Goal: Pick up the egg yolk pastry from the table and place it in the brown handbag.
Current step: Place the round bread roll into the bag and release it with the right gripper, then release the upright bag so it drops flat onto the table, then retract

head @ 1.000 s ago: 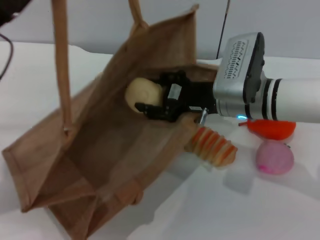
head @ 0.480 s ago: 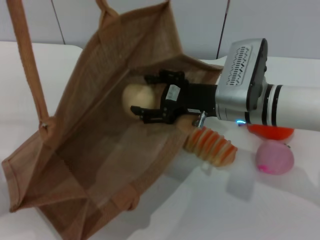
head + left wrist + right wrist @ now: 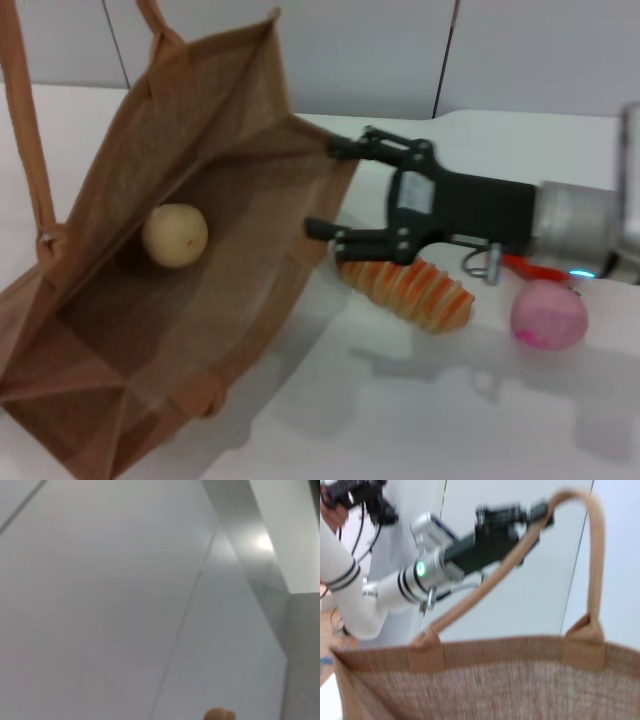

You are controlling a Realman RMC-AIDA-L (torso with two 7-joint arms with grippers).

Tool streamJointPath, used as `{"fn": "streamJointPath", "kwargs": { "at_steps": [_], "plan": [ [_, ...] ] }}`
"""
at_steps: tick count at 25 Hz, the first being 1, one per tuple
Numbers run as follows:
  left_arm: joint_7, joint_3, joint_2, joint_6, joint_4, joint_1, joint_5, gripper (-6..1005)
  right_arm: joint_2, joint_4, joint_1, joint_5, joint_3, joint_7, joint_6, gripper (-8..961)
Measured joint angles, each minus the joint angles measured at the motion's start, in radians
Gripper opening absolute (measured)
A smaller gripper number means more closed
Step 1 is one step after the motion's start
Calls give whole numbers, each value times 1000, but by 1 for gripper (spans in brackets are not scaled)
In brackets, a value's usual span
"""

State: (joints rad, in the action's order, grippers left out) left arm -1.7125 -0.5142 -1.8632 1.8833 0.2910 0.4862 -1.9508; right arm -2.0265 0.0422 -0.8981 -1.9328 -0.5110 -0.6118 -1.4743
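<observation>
The brown handbag [image 3: 190, 130] lies tilted open at the left of the head view, one handle pulled up. The egg yolk pastry [image 3: 175, 235], a pale round ball, rests loose inside it on the lower wall. My right gripper [image 3: 323, 190] is open and empty, just outside the bag's mouth, to the right of the pastry. In the right wrist view the bag's woven wall [image 3: 495, 685] fills the bottom, and my left gripper [image 3: 540, 512] is shut on the raised handle [image 3: 592, 555]. The left gripper is out of the head view.
On the white table [image 3: 400, 400], a long orange-striped bread [image 3: 410, 290] lies right under my right gripper. A pink ball [image 3: 548, 313] sits to its right. An orange fruit [image 3: 530, 266] is mostly hidden behind my right arm. The left wrist view shows wall and a bit of the bag's handle at the bottom edge.
My right gripper has opened, let go of the pastry and drawn back to the right out of the bag. The pastry has dropped deeper into the bag, which has shifted left.
</observation>
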Motion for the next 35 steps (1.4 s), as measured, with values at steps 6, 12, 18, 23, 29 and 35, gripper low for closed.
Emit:
{"fn": "streamJointPath", "kwargs": {
  "at_steps": [6,12,18,23,29,35],
  "plan": [
    [-61,81,-15,-86,-42,-12,0,128,0,63,115,83,93,19,-85,893],
    [-134,96,-28,-178,-68,-7,2,129,-2,65,165,168,112,80,-108,892],
    [-248,113,-71,-323,-68,1,-4,190,-4,60,179,194,114,99,-109,891],
    [-349,112,-97,-411,-69,18,5,290,-5,60,181,194,114,99,-106,890],
    [-445,112,-125,-456,-69,26,1,470,-4,59,185,200,118,100,-99,889],
    [-643,121,-166,-459,-81,26,-15,705,-7,44,215,301,131,143,-57,888]
  ]
}}
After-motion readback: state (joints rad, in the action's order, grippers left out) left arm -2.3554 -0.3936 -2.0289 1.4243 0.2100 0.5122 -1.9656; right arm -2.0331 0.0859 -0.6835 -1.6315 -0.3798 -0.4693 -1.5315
